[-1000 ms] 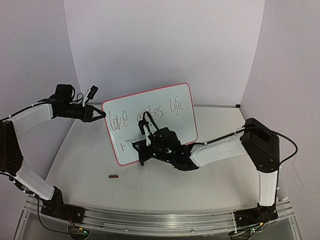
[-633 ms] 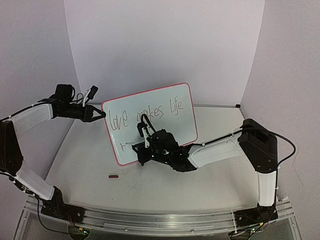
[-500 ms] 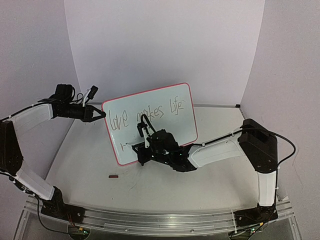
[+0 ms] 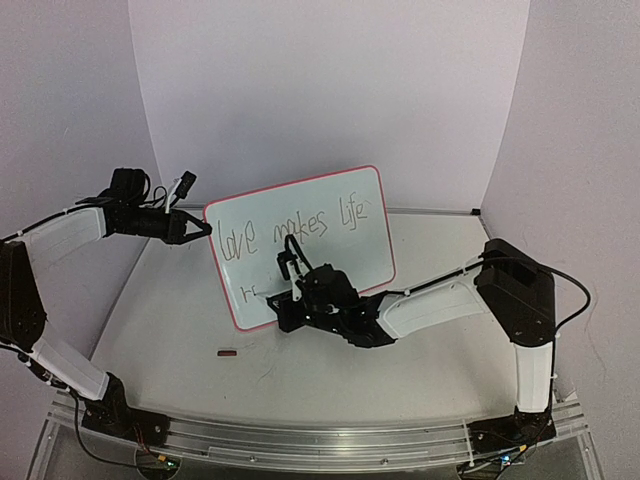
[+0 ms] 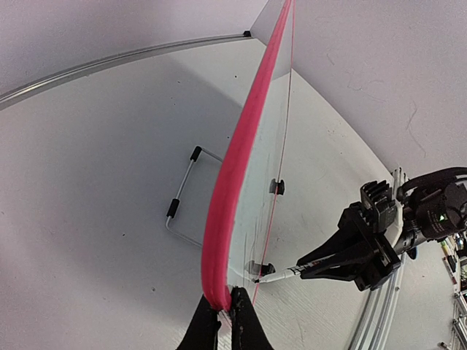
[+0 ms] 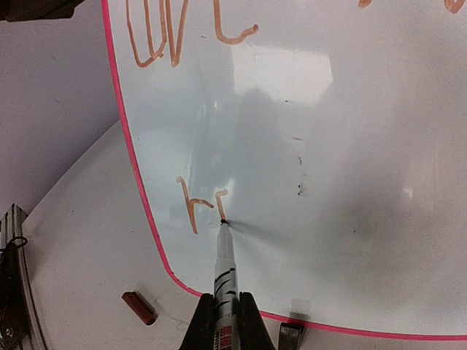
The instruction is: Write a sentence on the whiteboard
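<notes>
The whiteboard (image 4: 345,255) stands tilted on the table, its pink frame (image 5: 237,168) edge-on in the left wrist view. My left gripper (image 5: 225,306) is shut on the board's upper left corner (image 4: 208,228). The sentence (image 4: 290,225) reads "love makes life" on the top line. Below it are an "r" and a short fresh stroke (image 6: 219,204). My right gripper (image 6: 225,310) is shut on a white marker (image 6: 225,270), and the marker's tip touches the board at the foot of that stroke. The right gripper (image 4: 290,298) is in front of the board's lower left part.
A dark red marker cap (image 4: 228,352) lies on the table in front of the board's lower left corner, the same cap (image 6: 139,307) left of the marker. A black clip foot (image 6: 290,337) holds the bottom edge. A wire stand (image 5: 182,197) props the board from behind.
The right gripper has shifted slightly right with the marker, and a new short stroke now stands beside the "r" on the lower line. The left arm has not moved.
</notes>
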Tool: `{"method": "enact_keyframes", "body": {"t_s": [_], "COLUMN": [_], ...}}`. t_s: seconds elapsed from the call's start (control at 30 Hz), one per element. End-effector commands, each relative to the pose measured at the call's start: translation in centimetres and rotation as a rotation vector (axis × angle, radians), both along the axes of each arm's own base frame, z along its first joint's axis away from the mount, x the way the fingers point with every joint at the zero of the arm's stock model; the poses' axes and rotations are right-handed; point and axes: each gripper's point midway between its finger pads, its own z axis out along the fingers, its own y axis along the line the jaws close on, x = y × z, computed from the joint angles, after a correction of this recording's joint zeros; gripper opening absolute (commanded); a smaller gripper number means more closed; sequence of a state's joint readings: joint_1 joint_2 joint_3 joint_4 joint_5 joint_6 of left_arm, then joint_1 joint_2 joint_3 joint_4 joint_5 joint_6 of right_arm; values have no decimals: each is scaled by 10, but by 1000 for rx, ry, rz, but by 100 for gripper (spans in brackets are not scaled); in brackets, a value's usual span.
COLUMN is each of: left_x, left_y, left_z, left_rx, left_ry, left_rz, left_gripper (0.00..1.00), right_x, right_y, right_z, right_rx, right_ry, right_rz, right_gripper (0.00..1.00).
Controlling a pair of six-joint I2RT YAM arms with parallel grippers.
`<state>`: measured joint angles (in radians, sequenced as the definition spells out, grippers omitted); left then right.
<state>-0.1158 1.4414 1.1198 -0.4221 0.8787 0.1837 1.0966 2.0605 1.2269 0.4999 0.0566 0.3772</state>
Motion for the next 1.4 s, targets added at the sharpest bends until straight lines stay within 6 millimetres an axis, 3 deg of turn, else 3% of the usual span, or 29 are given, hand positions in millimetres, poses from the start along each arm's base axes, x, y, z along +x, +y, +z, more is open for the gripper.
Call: {"method": "enact_keyframes", "body": {"t_s": [0.0, 0.27, 0.47, 0.67, 1.0, 1.37], "left_x": [2, 2, 2, 2, 2, 2], "left_y": [-2, -2, -2, -2, -2, -2], "left_z": [-7, -7, -7, -7, -7, -7], "left_rx": [65, 66, 66, 67, 66, 65], "left_ry": [-23, -25, -24, -25, -24, -23], "left_rz": [-12, -10, -11, -10, -11, -11], "left_gripper": [0, 0, 0, 0, 0, 0], "right_x": [2, -4, -15, -11, 4, 8], "right_y": [-11, -12, -5, 1, 15, 15], "right_z": [-17, -10, 30, 59, 53, 36], "right_rx": [-36, -24, 57, 99, 63, 22], "right_ry": [28, 26, -32, -83, -100, -83], "right_rz": [-33, -13, 50, 49, 20, -4], "right_gripper": [0, 0, 0, 0, 0, 0]}}
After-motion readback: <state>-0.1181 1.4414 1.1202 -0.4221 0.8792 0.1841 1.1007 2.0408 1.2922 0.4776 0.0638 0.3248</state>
